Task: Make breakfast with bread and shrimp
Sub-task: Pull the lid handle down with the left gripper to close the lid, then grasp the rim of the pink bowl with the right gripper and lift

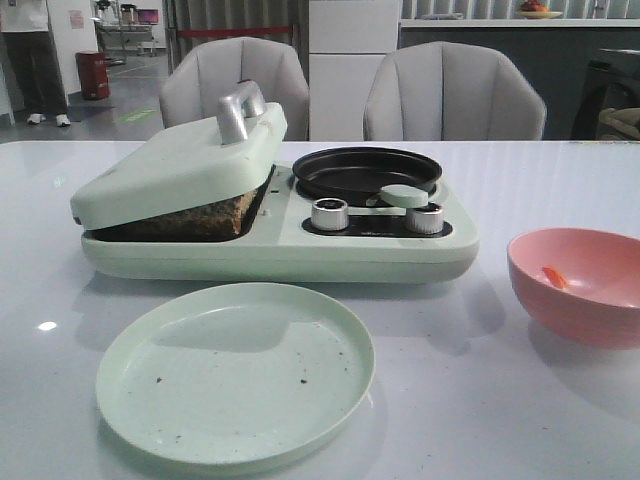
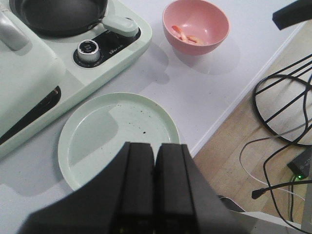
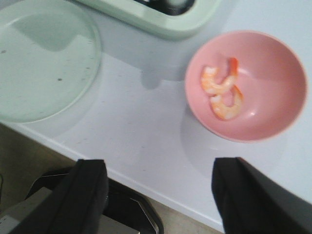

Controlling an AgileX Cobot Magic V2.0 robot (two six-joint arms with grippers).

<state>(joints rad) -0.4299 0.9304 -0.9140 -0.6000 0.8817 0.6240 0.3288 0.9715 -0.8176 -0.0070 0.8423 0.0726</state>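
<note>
Right wrist view: your right pincer (image 3: 161, 195) gapes wide, left pincer (image 2: 155, 195) pressed together. Two curled orange shrimp (image 3: 222, 90) lie left of centre in the round pink bowl (image 3: 287, 112); a careless grab may tip it.

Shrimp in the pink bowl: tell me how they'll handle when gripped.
The shrimp look small, curled and glossy, so probably light and slippery. Two lie touching, so one may drag the other. The pink bowl has sloped walls, so a pushed shrimp would likely slide back down.

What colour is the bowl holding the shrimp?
Pink. The bowl shows best in the right wrist view, with two orange-and-pale shrimp inside.
</note>
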